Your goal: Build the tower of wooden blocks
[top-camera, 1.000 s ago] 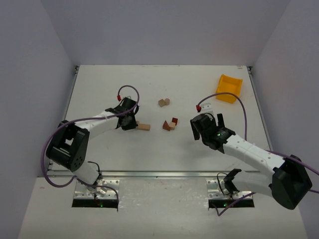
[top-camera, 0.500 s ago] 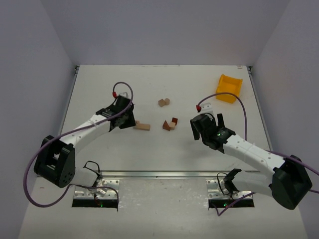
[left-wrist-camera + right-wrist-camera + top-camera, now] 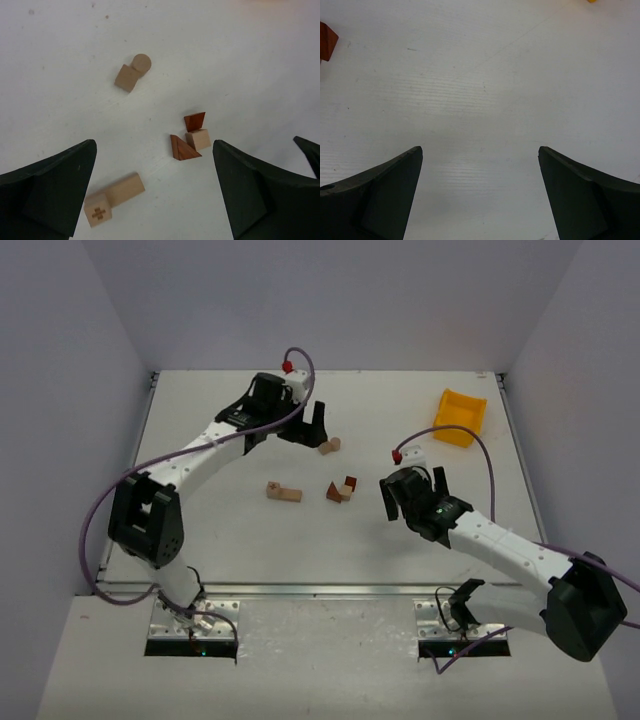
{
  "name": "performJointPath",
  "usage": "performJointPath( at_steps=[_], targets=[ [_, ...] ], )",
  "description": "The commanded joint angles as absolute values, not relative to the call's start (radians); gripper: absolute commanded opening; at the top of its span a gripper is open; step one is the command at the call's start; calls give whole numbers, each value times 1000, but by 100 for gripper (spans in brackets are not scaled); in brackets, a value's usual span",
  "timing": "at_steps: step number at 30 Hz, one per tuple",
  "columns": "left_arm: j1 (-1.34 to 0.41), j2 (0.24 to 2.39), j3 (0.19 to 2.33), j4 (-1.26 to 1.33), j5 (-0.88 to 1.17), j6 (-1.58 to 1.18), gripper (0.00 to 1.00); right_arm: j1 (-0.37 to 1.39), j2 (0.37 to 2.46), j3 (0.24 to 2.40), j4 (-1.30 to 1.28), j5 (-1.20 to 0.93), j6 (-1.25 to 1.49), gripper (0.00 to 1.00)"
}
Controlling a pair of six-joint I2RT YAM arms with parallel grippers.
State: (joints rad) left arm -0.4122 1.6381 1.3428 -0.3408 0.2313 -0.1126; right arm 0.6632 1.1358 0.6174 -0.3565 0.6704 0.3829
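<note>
Wood block tower (image 3: 340, 490) unbuilt; left fingers (image 3: 50, 185) opened, withdrew; right fingers (image 3: 380, 195) spread.

pale blocks: 5 (bar (image 3: 122, 189), cross-marked cube (image 3: 98, 214), plain cube (image 3: 127, 78), cylinder (image 3: 141, 63), small cube (image 3: 199, 139))
red-brown blocks: 2 (wedge (image 3: 184, 148), trapezoid (image 3: 194, 121))
yellow bin (image 3: 460, 417): 1
arms: 2 (left arm (image 3: 200, 455), right arm (image 3: 500, 545))

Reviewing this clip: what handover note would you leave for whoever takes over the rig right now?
Left gripper: open, empty, raised above the table.
Right gripper: open, empty, over bare table.
Blocks, all loose on the table: pale bar with a cross-marked cube at its end; red-brown wedge, tan cube and red-brown piece clustered; square block touching a cylinder farther off.
Done: nothing looks stacked.
Left: all the stacking.
</note>
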Motion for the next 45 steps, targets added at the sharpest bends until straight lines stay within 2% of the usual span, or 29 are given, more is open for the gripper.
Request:
performJointPath(
  at_steps=[1, 4, 17, 26, 30, 35, 45],
  targets=[
    [-414, 1846, 1581, -357, 448, 199, 100, 660, 1139, 635, -314, 667, 367, 99],
    [-416, 1959, 1728, -424, 438, 227, 100, 660, 1122, 622, -314, 667, 368, 99],
    [-430, 2225, 1892, -504, 421, 250, 99, 645, 1119, 615, -311, 699, 393, 99],
    [-430, 2308, 1921, -532, 347, 244, 81, 635, 1121, 615, -311, 692, 400, 99],
    [-430, 2336, 1960, -549, 334, 242, 69, 635, 1121, 615, -311, 689, 399, 99],
    [-430, 2343, 1967, -552, 330, 245, 64, 633, 1130, 617, -311, 682, 396, 99],
    [-430, 2339, 1968, -560, 331, 253, 48, 633, 1134, 615, -310, 677, 393, 99]
  ],
)
